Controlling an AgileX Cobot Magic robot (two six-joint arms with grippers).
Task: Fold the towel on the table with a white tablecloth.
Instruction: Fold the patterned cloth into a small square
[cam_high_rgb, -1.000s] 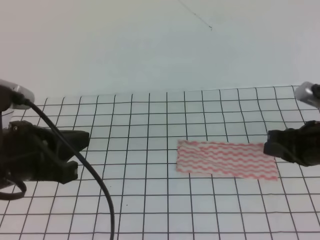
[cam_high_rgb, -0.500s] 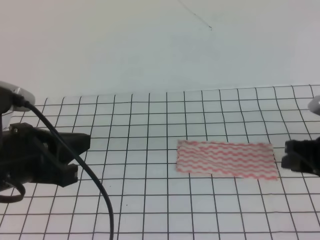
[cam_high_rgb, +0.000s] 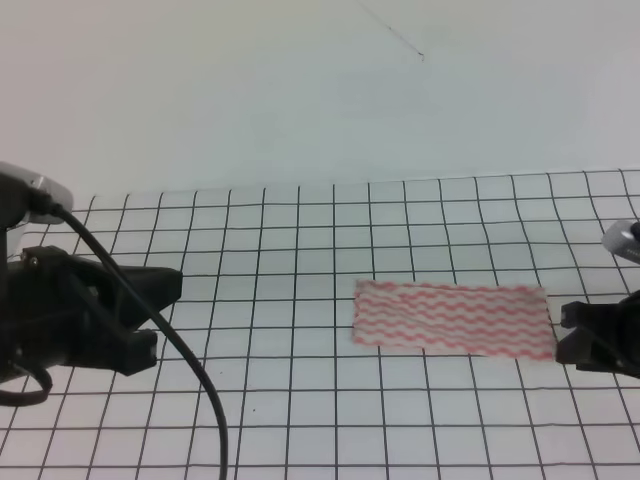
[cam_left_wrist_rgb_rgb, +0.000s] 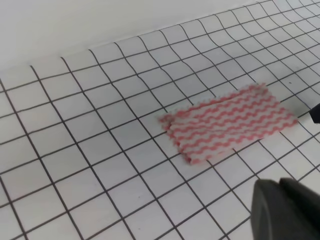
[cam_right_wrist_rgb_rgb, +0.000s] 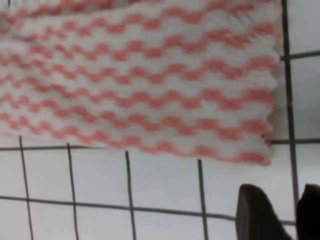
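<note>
Right gripper (cam_high_rgb: 592, 338) has withdrawn from the towel's (cam_high_rgb: 452, 319) right end — now at the frame's right edge, clear of the cloth, slightly lower.

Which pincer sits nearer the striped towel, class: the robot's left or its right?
Right. The right pincer hangs just off the towel at its right end, apart from it. The left pincer sits several grid squares away, beyond the towel's left end.

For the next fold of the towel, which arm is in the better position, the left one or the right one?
Probably the right. The right gripper sits just beside the towel's right short edge, apart from it. The left gripper is several grid squares from the towel's other end, across the white tablecloth.
</note>
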